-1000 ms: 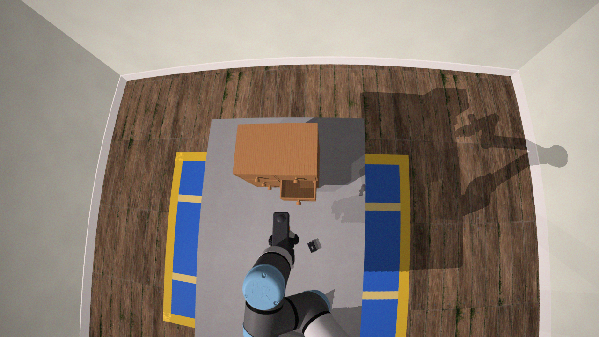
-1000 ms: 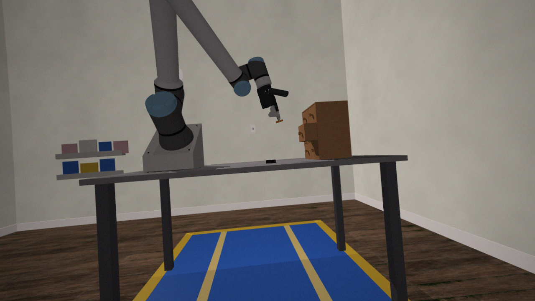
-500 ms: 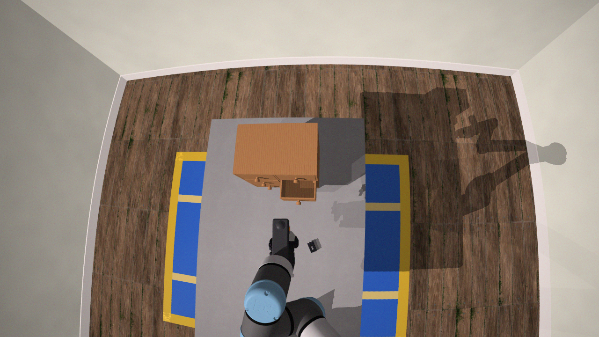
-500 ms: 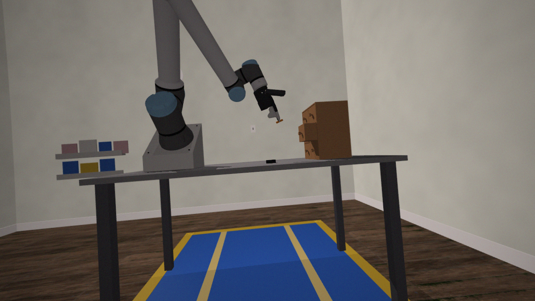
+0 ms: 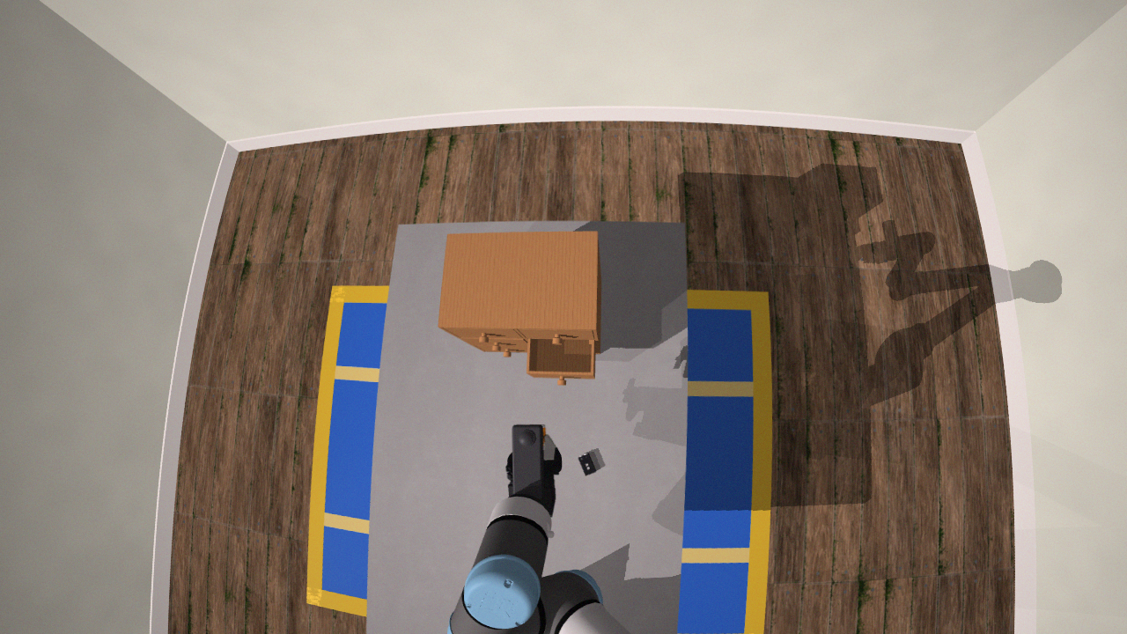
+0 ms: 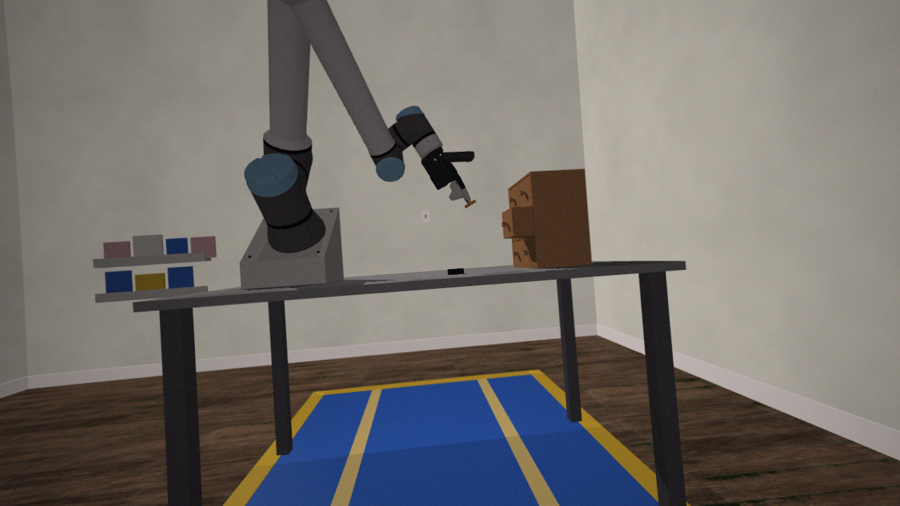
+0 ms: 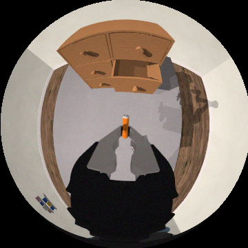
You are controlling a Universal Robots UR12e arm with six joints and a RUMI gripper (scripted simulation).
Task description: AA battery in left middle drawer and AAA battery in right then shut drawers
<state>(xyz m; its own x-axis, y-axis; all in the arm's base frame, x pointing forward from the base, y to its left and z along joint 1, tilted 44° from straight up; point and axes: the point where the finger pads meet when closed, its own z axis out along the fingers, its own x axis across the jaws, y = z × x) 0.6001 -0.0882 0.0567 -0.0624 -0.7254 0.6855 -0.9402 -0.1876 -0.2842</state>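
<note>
The gripper (image 5: 543, 433) (image 6: 469, 202) (image 7: 125, 127) holds up an orange battery (image 6: 470, 204) (image 7: 125, 127) in front of the chest (image 5: 519, 279) (image 6: 557, 216) (image 7: 138, 38).
Its fingers are pinched on the battery, high over the table (image 5: 441, 441) (image 6: 402, 282) (image 7: 86, 110); I can't tell if it is the AA or the AAA one. On the chest, the right drawer of the middle row (image 5: 561, 375) (image 6: 517, 222) (image 7: 138, 84) is pulled out, and the left drawer of the middle row (image 7: 94, 71) is shut. A small black thing (image 5: 586, 462) (image 6: 455, 270) lies on the table in front of the chest, apart from it.

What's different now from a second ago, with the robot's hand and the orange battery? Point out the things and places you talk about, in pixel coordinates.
The gripper (image 5: 547, 438) (image 6: 467, 200) (image 7: 125, 127) has tipped: its wrist swung down and back, away from the chest (image 5: 519, 276) (image 6: 560, 220) (image 7: 118, 25). The battery (image 5: 543, 431) (image 7: 125, 121) tilted a bit with it, hardly moving otherwise. Nothing was grabbed or let go. The chest, its open drawer (image 5: 561, 375) (image 6: 522, 222) (image 7: 138, 85) and the little black thing (image 5: 586, 462) (image 6: 455, 271) stayed put.
</note>
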